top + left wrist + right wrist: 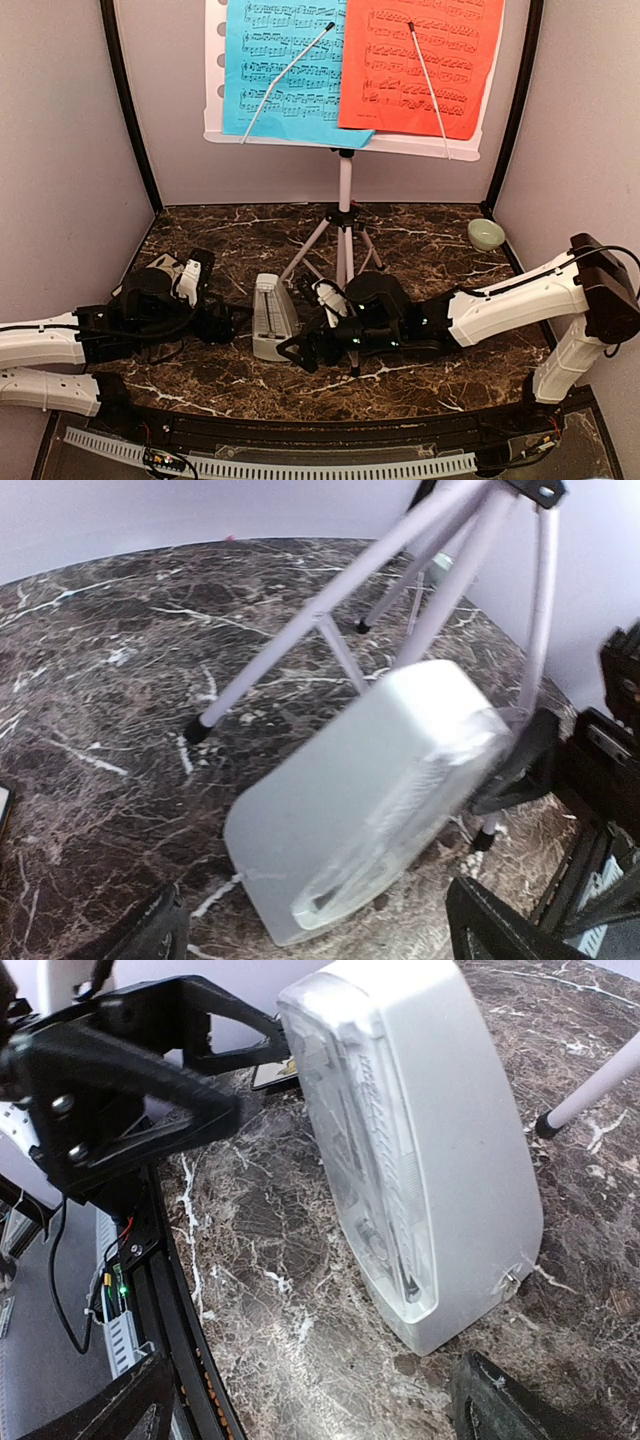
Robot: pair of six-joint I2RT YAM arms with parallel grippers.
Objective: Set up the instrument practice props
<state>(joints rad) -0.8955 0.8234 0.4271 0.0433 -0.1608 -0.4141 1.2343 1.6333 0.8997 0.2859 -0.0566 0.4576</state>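
The white perforated music stand [345, 190] stands at the back on tripod legs [330, 610]. It holds a blue music sheet [285, 70] and a red-orange sheet [420, 65], each under a thin clip arm. The pale grey pyramid metronome [272, 318] stands upright on the marble in front of the tripod. It also shows in the left wrist view [370, 800] and the right wrist view [420, 1150]. My left gripper [222, 322] is open just left of it. My right gripper [300, 352] is open at its right front. Neither holds anything.
A small green bowl [486, 234] sits at the back right by the wall. The dark marble table [430, 250] is enclosed by grey walls on three sides. A black rail [300, 430] runs along the near edge. A tripod foot [545, 1125] rests just behind the metronome.
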